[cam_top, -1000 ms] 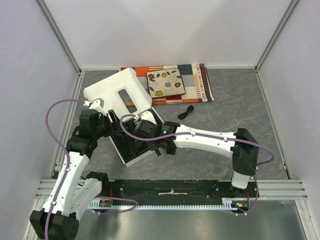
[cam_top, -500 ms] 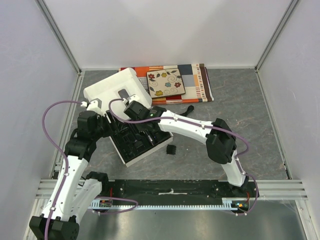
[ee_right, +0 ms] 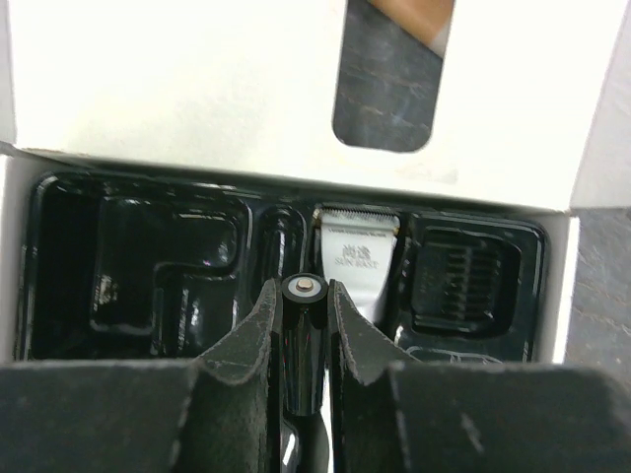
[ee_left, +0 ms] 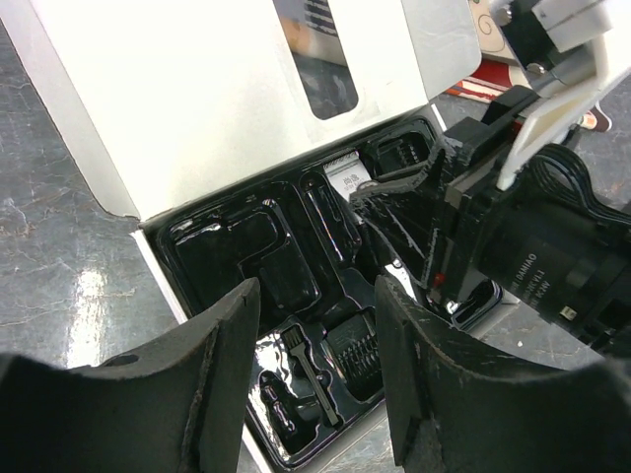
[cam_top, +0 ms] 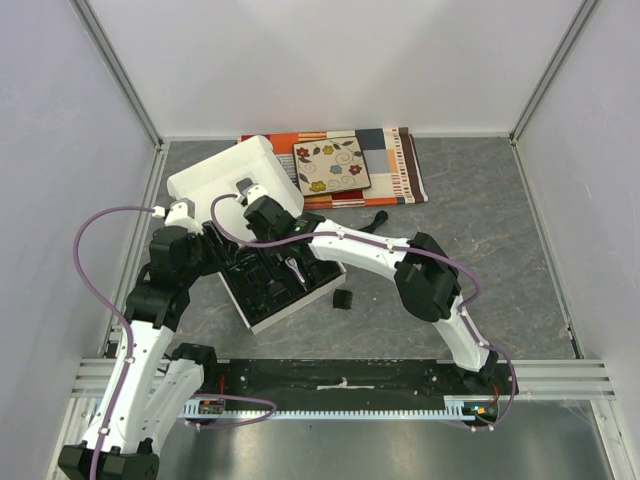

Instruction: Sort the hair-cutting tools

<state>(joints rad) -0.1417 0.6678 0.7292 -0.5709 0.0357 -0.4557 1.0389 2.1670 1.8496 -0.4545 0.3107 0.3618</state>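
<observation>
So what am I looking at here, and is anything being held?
Two robot arms, the left arm and the right arm, are bolted at the near edge of a table. One picture looks down from above; the other two come from wrist cameras. On the table sits an open white box holding a black tray with a clipper in it. Outside it lie a small black part, a coiled cord, and a flowered tile on a patterned cloth. The right jaws pinch a small black cylinder over the tray; the left jaws hang open.
</observation>
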